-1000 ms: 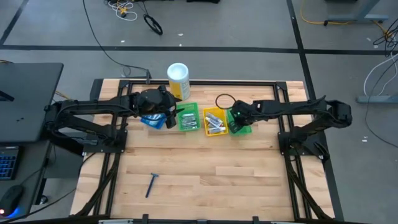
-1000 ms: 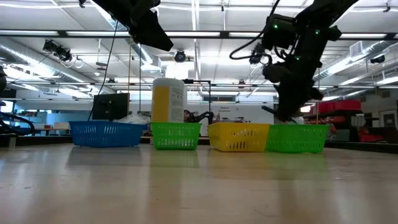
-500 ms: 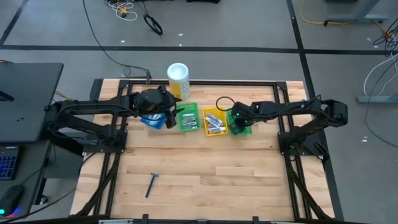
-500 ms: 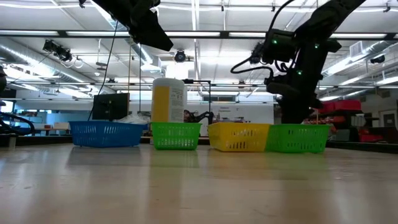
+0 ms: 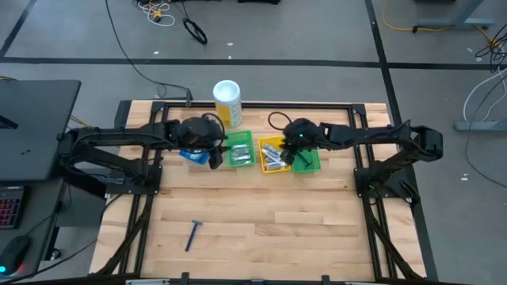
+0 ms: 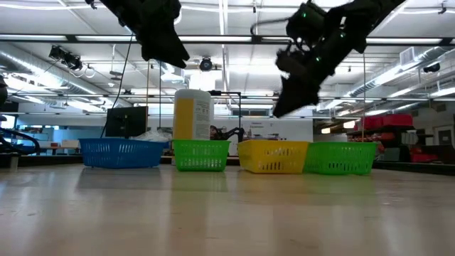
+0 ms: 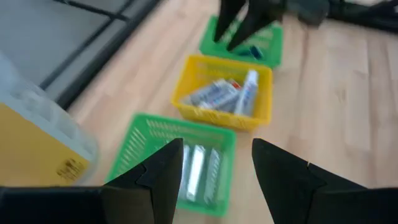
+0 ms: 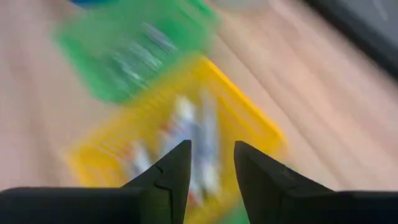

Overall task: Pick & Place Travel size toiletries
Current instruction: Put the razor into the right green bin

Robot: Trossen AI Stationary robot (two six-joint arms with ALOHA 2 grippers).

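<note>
Four bins stand in a row at the table's far side: blue [image 5: 190,155], green [image 5: 240,150], yellow [image 5: 273,155], green [image 5: 309,162]. White toothpaste tubes [image 7: 231,93] lie in the yellow bin, silver tubes [image 7: 196,169] in the left green bin, and a dark blue item [image 7: 252,51] in the right green one. A blue razor [image 5: 194,234] lies flat on the near table. My right gripper [image 5: 287,149] hangs open and empty above the yellow bin's right side. My left gripper [image 5: 215,156] is open and empty, high between the blue bin and the left green bin.
A tall white-and-yellow canister [image 5: 227,101] stands behind the bins, close to my left arm. A loop of black cable [image 5: 279,123] rises from my right wrist. The near half of the wooden table holds only the razor.
My right gripper has come up out of the right green bin and swung toward the table's left, to above the yellow bin, tipping less steeply down as it went. My left gripper has turned and come down a little, still open.
</note>
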